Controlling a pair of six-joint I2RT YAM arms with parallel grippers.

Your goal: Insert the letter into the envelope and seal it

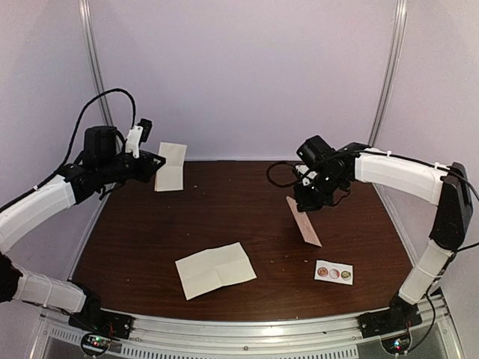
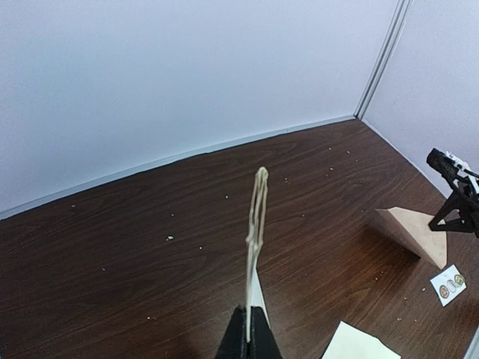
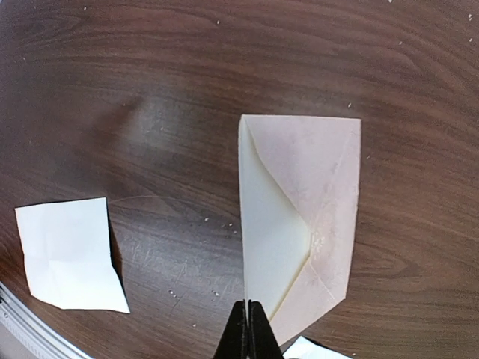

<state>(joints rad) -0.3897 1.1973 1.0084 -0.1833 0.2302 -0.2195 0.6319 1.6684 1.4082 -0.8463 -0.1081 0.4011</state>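
Table: dark wood, with a creased sheet lying near the front.
Folded letter: raised at rear left, pinched in the left gripper.
Envelope: tilted at centre-right, upper edge clamped in the right gripper.

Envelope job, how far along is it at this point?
Done: both papers are picked up. In hand: the left fingers pinch a folded sheet held aloft, the right fingers pinch the envelope by its edge. Left: the sheet is well apart from the envelope, not inside, and the sticker strip has all three in place, so nothing is sealed.
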